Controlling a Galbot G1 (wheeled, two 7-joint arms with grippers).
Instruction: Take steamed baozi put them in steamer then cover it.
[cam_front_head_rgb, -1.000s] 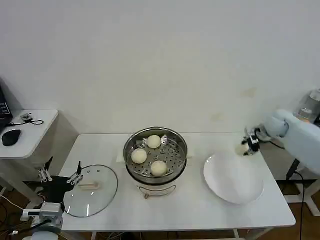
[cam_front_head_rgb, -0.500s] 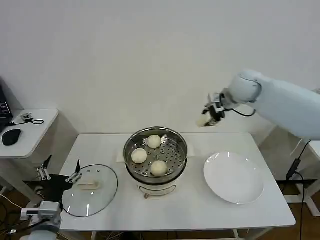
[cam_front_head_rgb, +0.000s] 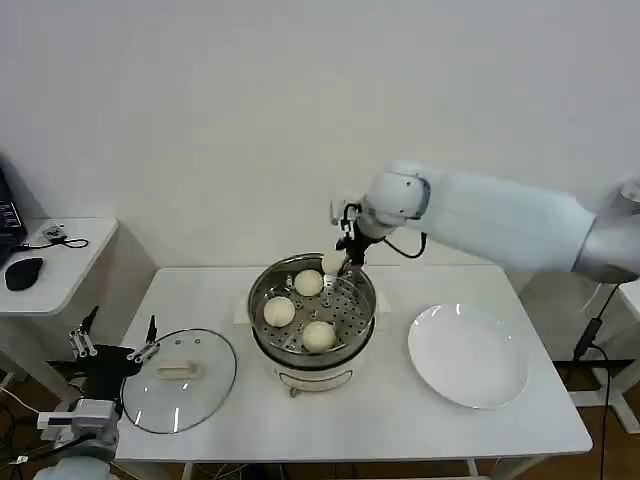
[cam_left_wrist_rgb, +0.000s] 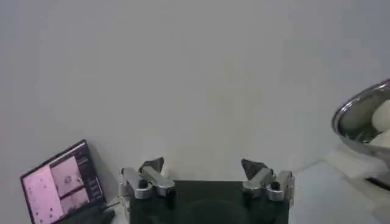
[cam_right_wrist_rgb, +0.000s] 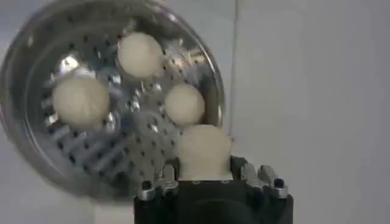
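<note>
The steel steamer (cam_front_head_rgb: 360, 318) stands mid-table with three cream baozi (cam_front_head_rgb: 279, 312) on its perforated tray. Above its far right rim hangs my right gripper (cam_front_head_rgb: 338, 265), shut on a fourth baozi (cam_right_wrist_rgb: 203, 151). The right wrist view looks down on the steamer (cam_right_wrist_rgb: 36, 155) and its three buns (cam_right_wrist_rgb: 80, 100). The glass cover (cam_front_head_rgb: 180, 381) lies flat on the table's left, pale handle up. My left gripper (cam_front_head_rgb: 112, 344) is open just left of the cover's edge, and shows in the left wrist view (cam_left_wrist_rgb: 204, 173) with nothing between its fingers.
A white plate (cam_front_head_rgb: 467, 355) lies on the table's right, bare. A side table (cam_front_head_rgb: 70, 265) with a mouse and cables stands at far left. A screen (cam_left_wrist_rgb: 61, 182) shows in the left wrist view. Bare tabletop runs along the front.
My right arm has swung left from over the plate's far side to above the steamer's far right rim, carrying the baozi. The left gripper has barely shifted.
</note>
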